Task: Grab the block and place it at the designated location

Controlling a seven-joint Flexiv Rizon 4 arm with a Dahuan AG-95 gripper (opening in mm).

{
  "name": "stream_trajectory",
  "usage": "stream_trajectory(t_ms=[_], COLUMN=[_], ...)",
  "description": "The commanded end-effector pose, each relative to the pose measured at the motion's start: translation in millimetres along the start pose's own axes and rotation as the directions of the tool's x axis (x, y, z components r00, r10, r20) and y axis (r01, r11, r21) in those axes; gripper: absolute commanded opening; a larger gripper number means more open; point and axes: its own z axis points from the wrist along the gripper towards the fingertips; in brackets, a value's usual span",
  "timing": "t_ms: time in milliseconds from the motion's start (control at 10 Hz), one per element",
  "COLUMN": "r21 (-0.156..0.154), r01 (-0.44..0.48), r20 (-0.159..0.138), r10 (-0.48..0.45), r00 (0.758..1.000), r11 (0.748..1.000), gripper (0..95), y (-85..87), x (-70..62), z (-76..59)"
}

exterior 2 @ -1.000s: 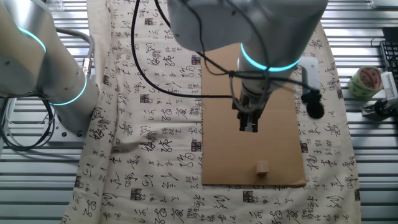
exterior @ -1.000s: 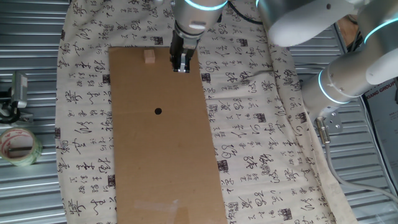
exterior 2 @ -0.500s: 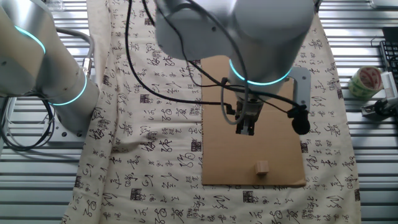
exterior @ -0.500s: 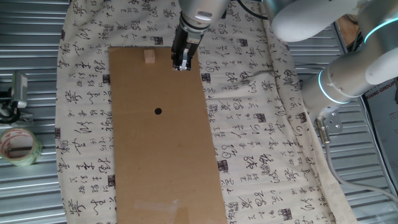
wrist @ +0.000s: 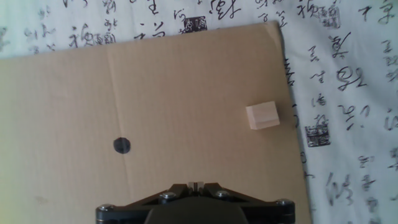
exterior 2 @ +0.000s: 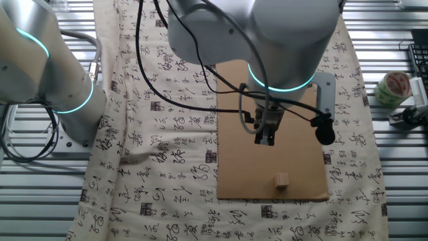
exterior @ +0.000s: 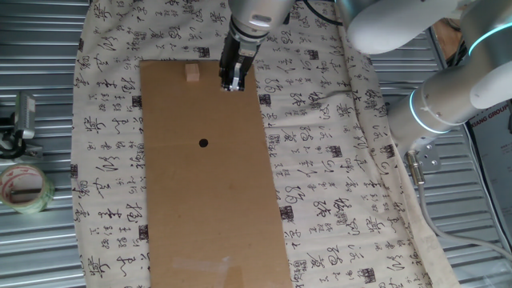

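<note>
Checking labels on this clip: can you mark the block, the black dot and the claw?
block (wrist: pixel 262 116): hand view, middle of its top face.
black dot (exterior: pixel 203 144): one fixed view, its centre, on the cardboard.
claw (exterior 2: pixel 265 140): the other fixed view, midway between the fingertips.

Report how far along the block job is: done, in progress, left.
Done: nothing yet; the block lies untouched near the end of the cardboard sheet, apart from the black dot.
In progress: the claw hangs above the sheet beside the block, holding nothing; its fingers look close together, though I can't confirm they are shut.
Left: grasp the block, carry it to the dot, release.
</note>
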Motion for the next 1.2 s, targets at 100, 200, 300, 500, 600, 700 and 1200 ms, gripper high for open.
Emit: stream_trajectory(t_ms=[100, 200, 300, 500, 600, 700, 1200], r21=[0.003, 0.002, 0.002, 0.001, 0.001, 0.001, -0.002], r01=[-0.001, 0.001, 0.003, 0.024, 0.037, 0.041, 0.062], r20=[-0.005, -0.004, -0.004, -0.003, 0.001, 0.002, 0.017], r10=[0.001, -0.001, -0.003, -0.024, -0.037, -0.041, -0.062], r00=[1.000, 1.000, 1.000, 1.000, 0.999, 0.999, 0.998], r11=[1.000, 1.000, 1.000, 1.000, 0.999, 0.999, 0.998], gripper=[0.0, 0.0, 0.0, 0.0, 0.0, 0.0, 0.0], y=[-0.2, -0.9, -1.5, -7.6, -12.4, -13.9, -27.2], x=[0.5, 0.1, -0.1, -1.8, -2.6, -3.0, -14.5], z=[-0.3, 0.7, 1.4, 7.6, 12.3, 14.2, 36.5])
